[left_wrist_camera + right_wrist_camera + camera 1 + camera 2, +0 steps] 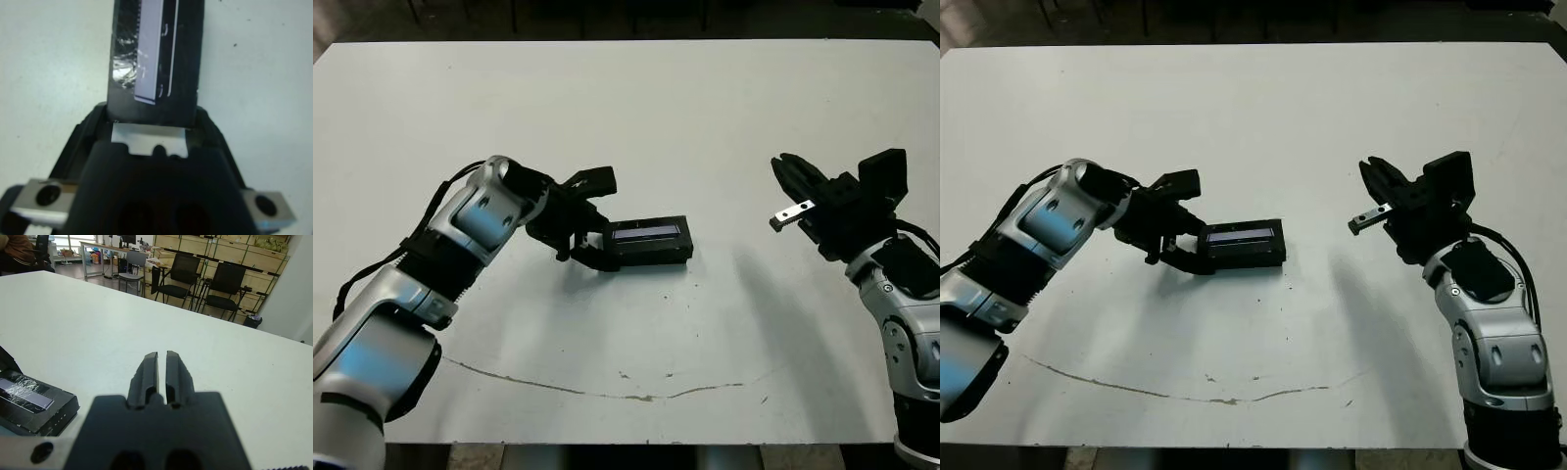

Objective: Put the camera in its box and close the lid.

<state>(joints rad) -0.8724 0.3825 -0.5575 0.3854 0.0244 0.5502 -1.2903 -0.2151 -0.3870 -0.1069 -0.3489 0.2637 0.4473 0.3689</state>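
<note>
I'm working the closing step here, by my reading: the lid, with its silvery strip facing up, is sitting on top of the box, and the camera is nowhere in view, so I'm judging it is already inside, though I can't see in to confirm. The closed stack is lying on the white table a little left of centre, flat as far as I can tell.

My left tool is at the stack's left short end. One finger is at one long side of the box and the other is at the opposite long side, so the fingers are spread around that end; whether they are actually pinching it I cannot tell. In the left wrist view the lid is running straight out from between the fingers, its end a little short of the tool's body.

My right tool is hovering above the table well to the right of the box, fingers pressed together, holding nothing. From its wrist view the box is showing off to the side, apart from the fingers.

What the next move calls for, as I'm judging it: checking the lid is seated all round, pressing it down evenly if not, then letting go without dragging the stack. The risk is nudging the lid askew while backing off.
</note>
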